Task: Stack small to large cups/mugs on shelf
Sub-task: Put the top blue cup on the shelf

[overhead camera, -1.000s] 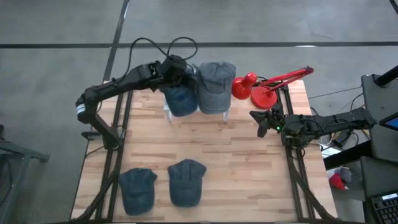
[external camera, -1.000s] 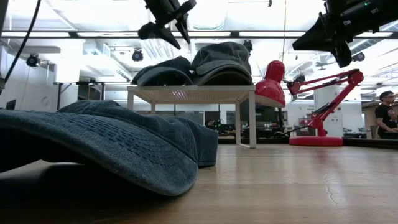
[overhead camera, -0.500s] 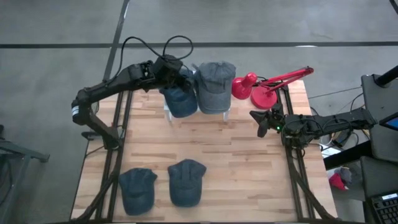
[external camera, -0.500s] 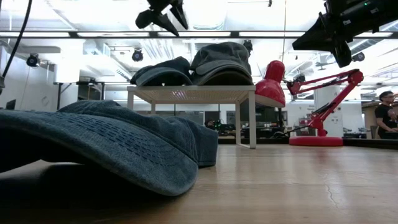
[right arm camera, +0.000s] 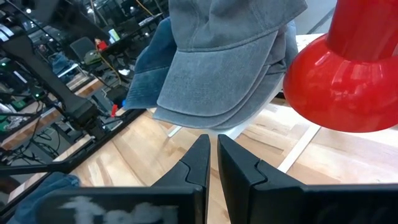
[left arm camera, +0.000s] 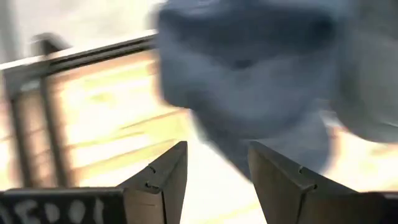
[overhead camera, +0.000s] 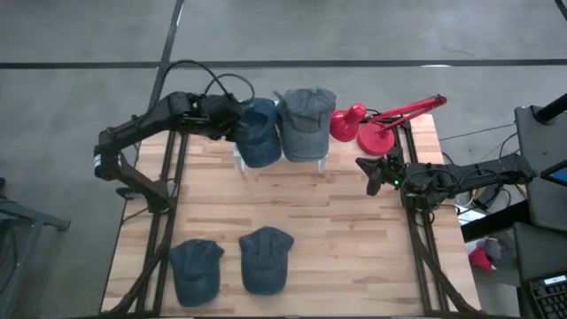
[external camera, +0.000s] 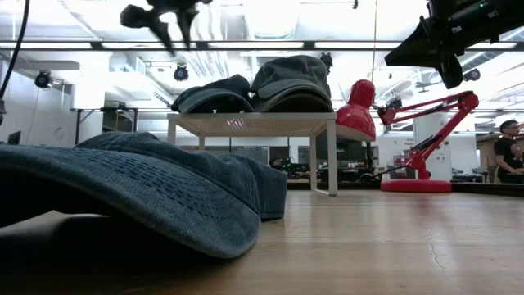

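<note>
On the white shelf (overhead camera: 240,163) at the table's far side lie a dark blue cap (overhead camera: 259,135) and, to its right, a pile of grey caps (overhead camera: 307,120), all crown up. Two more blue caps (overhead camera: 195,270) (overhead camera: 266,259) rest on the tabletop near the front left. My left gripper (overhead camera: 229,122) hangs open and empty just left of the blue cap on the shelf, above shelf height (external camera: 168,20); its wrist view shows that cap (left arm camera: 249,81) beyond the open fingers. My right gripper (overhead camera: 370,177) waits shut at the right edge, holding nothing.
A red desk lamp (overhead camera: 363,124) stands at the far right, next to the shelf and close to my right gripper. The table's middle is bare wood (overhead camera: 301,208). One near cap (external camera: 139,192) fills the low view's left foreground.
My left gripper has drawn back from above the blue cap on the shelf toward the table's left edge, turning its wrist as it went. It stays open. The caps on the shelf have not moved.
</note>
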